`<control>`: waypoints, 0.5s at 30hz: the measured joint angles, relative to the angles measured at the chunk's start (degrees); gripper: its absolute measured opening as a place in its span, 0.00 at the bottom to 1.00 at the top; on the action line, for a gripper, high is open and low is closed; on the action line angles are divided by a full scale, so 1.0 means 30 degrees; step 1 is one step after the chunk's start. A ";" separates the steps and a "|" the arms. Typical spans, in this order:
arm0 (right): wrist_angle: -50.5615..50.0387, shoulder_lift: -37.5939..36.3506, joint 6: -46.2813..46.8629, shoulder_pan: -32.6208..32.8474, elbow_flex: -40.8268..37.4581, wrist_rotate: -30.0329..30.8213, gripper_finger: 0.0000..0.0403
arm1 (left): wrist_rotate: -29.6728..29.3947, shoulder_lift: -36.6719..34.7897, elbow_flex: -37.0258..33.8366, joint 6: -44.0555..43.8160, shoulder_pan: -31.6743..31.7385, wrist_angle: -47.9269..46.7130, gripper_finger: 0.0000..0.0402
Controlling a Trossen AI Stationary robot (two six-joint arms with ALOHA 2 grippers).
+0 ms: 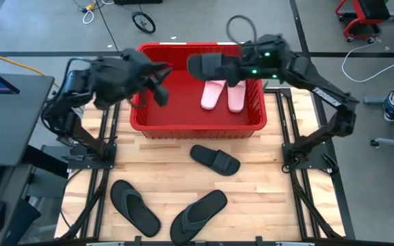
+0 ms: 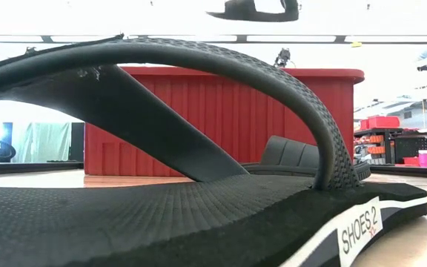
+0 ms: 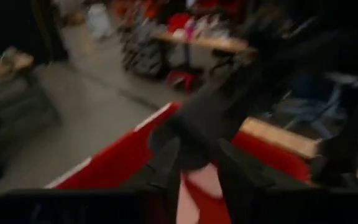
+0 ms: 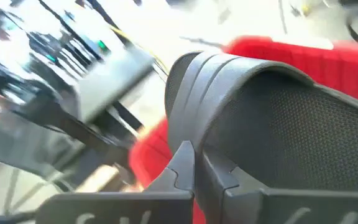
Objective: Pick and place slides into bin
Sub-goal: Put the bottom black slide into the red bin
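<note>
Hidden or unclear: my low view is almost filled by one black thong flip-flop [image 2: 199, 185], so only a strip of the large red ribbed plastic bin [image 2: 221, 122] and part of a black wide-strap slide [image 2: 295, 157] on the table show behind it; my left wrist view is smeared and I cannot tell whether the left gripper [image 1: 157, 80] is open or closed, only that it hangs over the bin's left wall. Held: my right gripper [image 1: 237, 67] is clamped on a second black wide-strap slide [image 1: 211, 66], carried above the bin's back part; the fingers [image 4: 182, 171] pinch its edge in the right wrist view. In the bin [image 1: 142, 119]: two pale pink wide-strap slides [image 1: 223, 94], side by side near the right wall. On the pale wooden table [image 1: 265, 184]: the first black slide [image 1: 215, 159] just before the bin's front wall, and two black flip-flops [image 1: 134, 205] [image 1: 198, 215] near the front edge, well apart from the bin
</note>
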 joint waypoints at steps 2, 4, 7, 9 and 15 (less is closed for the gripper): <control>0.0831 -0.0198 -0.0099 0.0278 0.0007 -0.0255 0.01 | -0.0015 0.0449 -0.0121 -0.0623 0.0744 -0.0372 0.33; 0.1261 -0.0228 -0.0240 0.0656 0.0007 -0.0527 0.01 | 0.0643 0.0868 -0.0504 -0.1292 0.1574 -0.0479 0.38; 0.1697 -0.0189 -0.0296 0.1396 0.0007 -0.0494 0.01 | 0.3105 0.1702 -0.0866 -0.1959 0.2735 -0.0406 0.44; 0.1638 -0.0189 -0.0436 0.1717 0.0007 -0.0096 0.01 | 0.4569 0.2225 -0.0882 -0.1588 0.3130 -0.0356 0.47; 0.1933 -0.0174 -0.0607 0.1801 0.0000 0.0270 0.01 | 0.6146 0.3353 -0.0897 -0.0892 0.3164 0.0208 0.51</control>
